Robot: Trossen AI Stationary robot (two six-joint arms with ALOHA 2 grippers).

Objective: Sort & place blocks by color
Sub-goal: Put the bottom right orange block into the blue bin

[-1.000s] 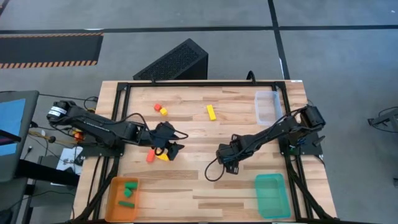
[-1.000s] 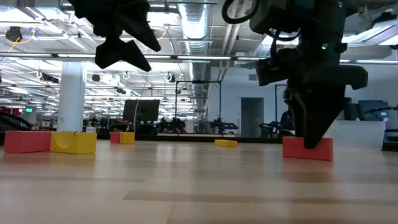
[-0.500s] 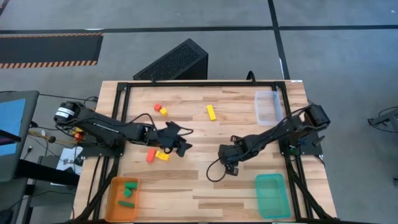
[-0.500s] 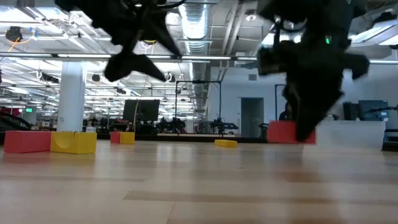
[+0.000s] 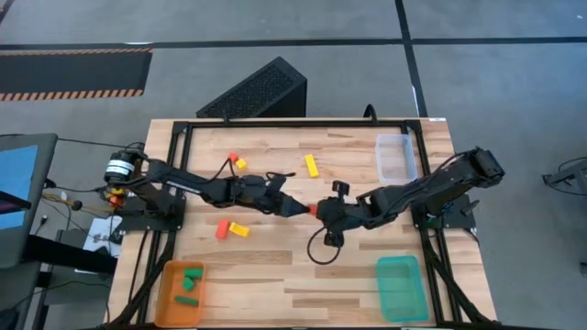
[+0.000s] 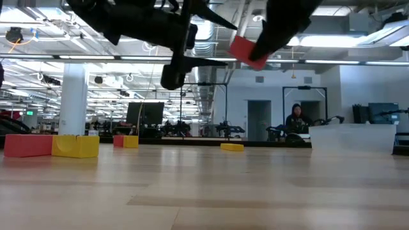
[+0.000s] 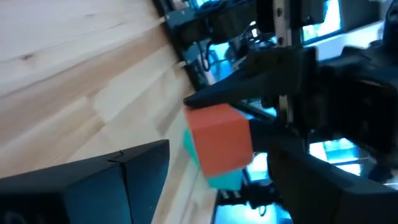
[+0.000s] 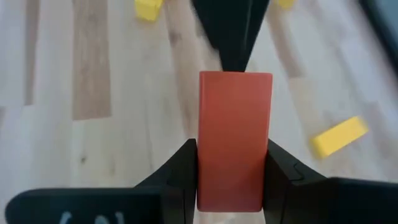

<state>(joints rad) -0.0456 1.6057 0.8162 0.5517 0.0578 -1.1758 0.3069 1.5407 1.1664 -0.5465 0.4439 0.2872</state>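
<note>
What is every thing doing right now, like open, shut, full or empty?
Right tool: shut on the red block, lifted above the table.
Left tool: open, holding nothing.
Orange tray: holds green blocks.
Teal tray: empty.
Clear tray: empty.

A red block (image 7: pixel 219 138) is hanging in mid-air over the wooden table (image 7: pixel 74 68), pinched between the dark fingers (image 7: pixel 249 81) of the right gripper (image 7: pixel 245 124), which is reaching in from the far side. A teal tray (image 7: pixel 225 179) is peeking out just behind and below the block. One dark finger (image 7: pixel 93 183) of the left gripper is showing up close, not touching the block. Blue-lit equipment is glowing beyond the table's edge.
</note>
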